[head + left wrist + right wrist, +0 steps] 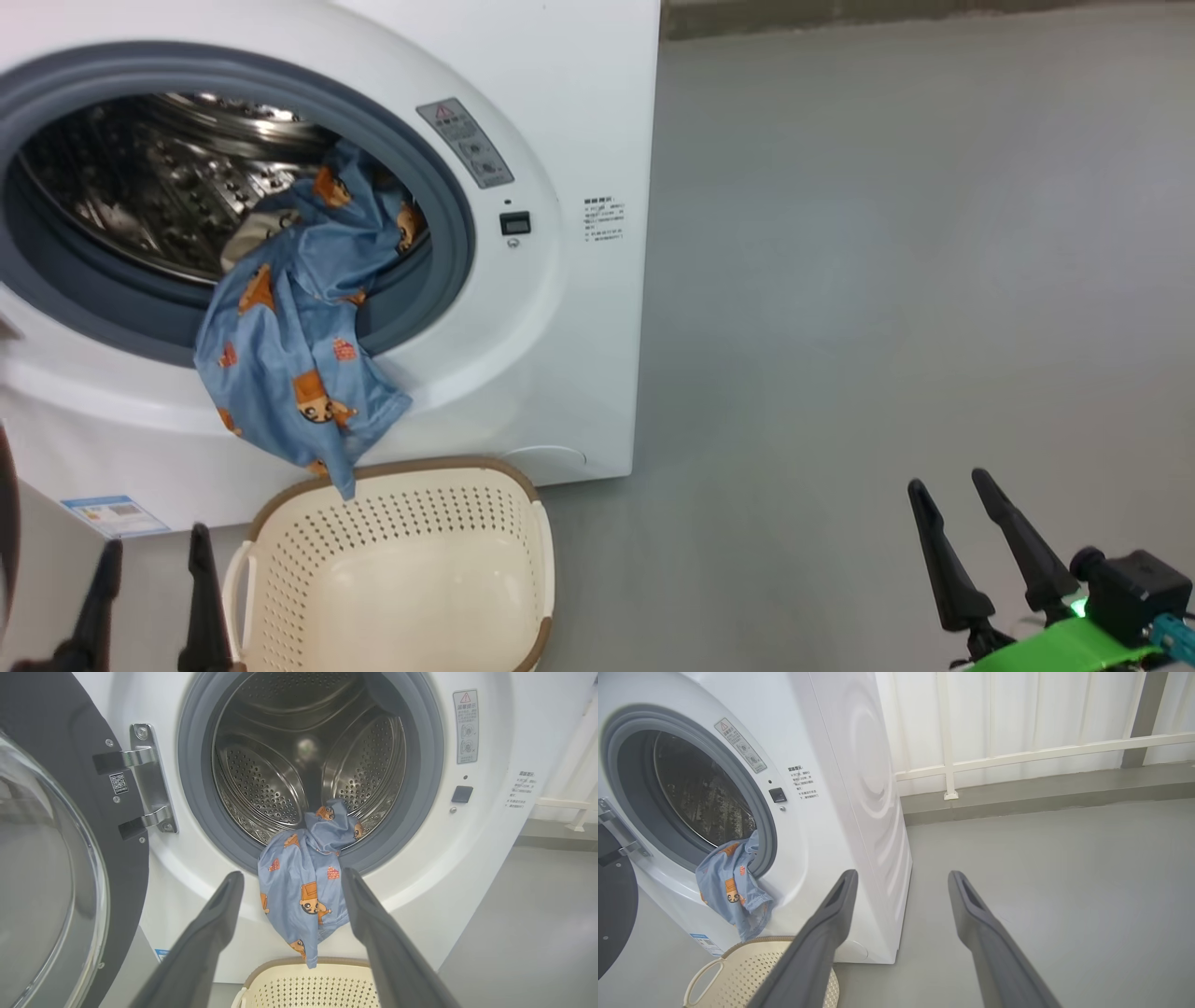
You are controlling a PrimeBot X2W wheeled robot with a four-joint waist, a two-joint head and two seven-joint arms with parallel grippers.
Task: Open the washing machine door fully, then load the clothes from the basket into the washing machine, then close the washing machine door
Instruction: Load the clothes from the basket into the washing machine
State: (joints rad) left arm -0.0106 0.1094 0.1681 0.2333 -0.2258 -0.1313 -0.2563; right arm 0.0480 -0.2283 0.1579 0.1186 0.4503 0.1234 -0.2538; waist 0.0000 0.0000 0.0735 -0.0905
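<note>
The white washing machine (pixel 560 121) stands with its door (pixel 51 868) swung wide to the left on its metal hinge. Light blue clothes (pixel 299 345) printed with orange figures hang half out of the steel drum (pixel 299 765), draped over the grey seal down to the basket's rim. The cream basket (pixel 411 569) sits on the floor below the opening, its inside bare. My left gripper (pixel 154 551) is open, low, left of the basket, pointing at the hanging clothes (pixel 303 891). My right gripper (pixel 952 499) is open over bare floor, right of the machine (pixel 840 788), holding nothing.
Grey floor (pixel 887 280) stretches to the right of the machine. A white railing (pixel 1017 756) and low kerb run along the back wall. The open door takes up the space left of the machine.
</note>
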